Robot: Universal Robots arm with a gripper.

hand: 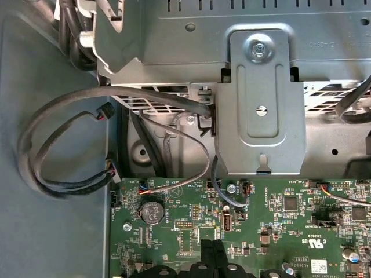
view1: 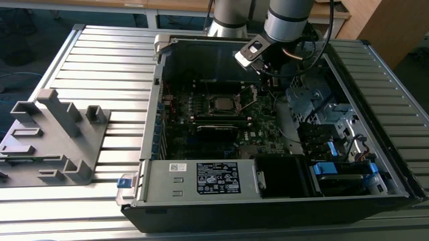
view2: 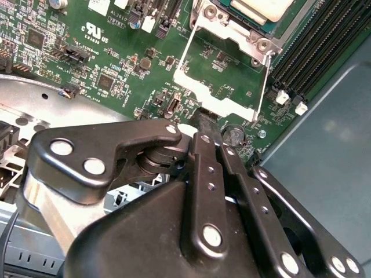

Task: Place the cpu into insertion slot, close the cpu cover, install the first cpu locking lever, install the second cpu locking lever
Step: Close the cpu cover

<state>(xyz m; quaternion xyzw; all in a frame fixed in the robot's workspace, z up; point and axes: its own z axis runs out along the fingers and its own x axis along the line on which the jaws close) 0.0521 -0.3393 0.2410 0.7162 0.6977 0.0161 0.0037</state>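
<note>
cpu [view2: 262, 7] already sat in insertion slot [view2: 229, 28] | cpu cover [view2: 200, 92] flipped up off insertion slot | gripper [view2: 204, 117] pinched narrow, tip right at cover's edge farthest from slot

— What is everything resting on?
— A desk [view1: 100, 60] of silvery ribbed metal slats, running across the exterior view.
— And directly on it?
— Two things. An open black computer case [view1: 201, 213] lies on its side, filling the middle and the exterior view's right. A grey moulded fixture [view1: 54, 145] with upright posts sits apart, at the exterior view's left.
</note>
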